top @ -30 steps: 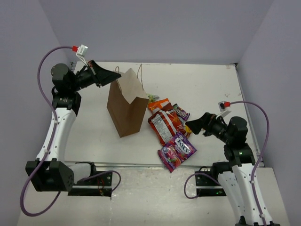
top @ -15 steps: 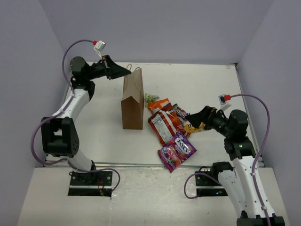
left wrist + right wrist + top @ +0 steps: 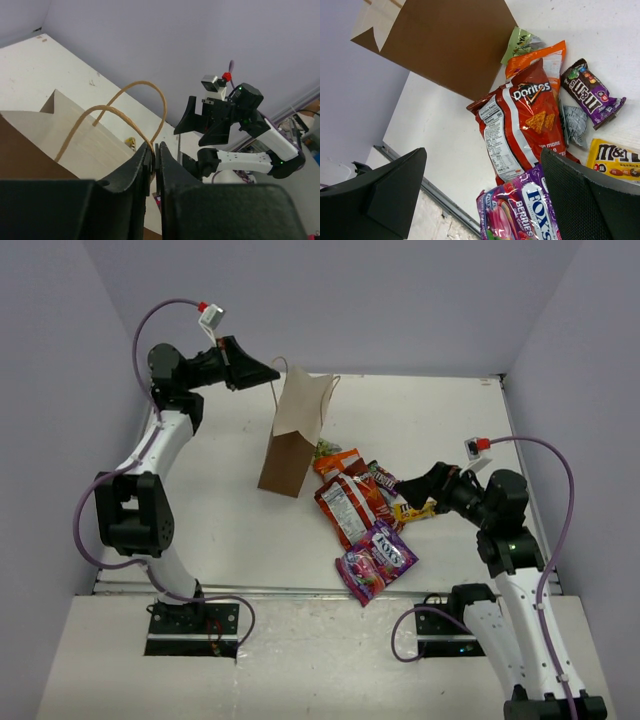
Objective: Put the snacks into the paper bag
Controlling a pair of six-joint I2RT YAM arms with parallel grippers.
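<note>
The brown paper bag (image 3: 292, 445) stands left of the snacks, tilted, its pale mouth (image 3: 75, 142) showing. My left gripper (image 3: 272, 373) is shut on a twisted handle (image 3: 131, 94) at the bag's top, the cord pinched between the fingertips (image 3: 154, 148). The snacks lie in a heap: red chip bag (image 3: 345, 505) (image 3: 525, 125), purple-pink candy bag (image 3: 376, 560) (image 3: 525, 212), orange (image 3: 545, 57), green (image 3: 520, 42), dark brown (image 3: 590, 92) and yellow (image 3: 615, 160) packets. My right gripper (image 3: 405, 490) (image 3: 482, 155) hovers open over the heap's right side, holding nothing.
The table's metal front rail (image 3: 300, 590) runs just below the candy bag. A small grey crumpled packet (image 3: 575, 122) lies between the chip bag and the dark brown packet. Lilac walls close in the table at back and sides.
The left arm has swung up and to the right with the handle, dragging the bag rightward and tipping it. The right gripper has barely moved, still open.
</note>
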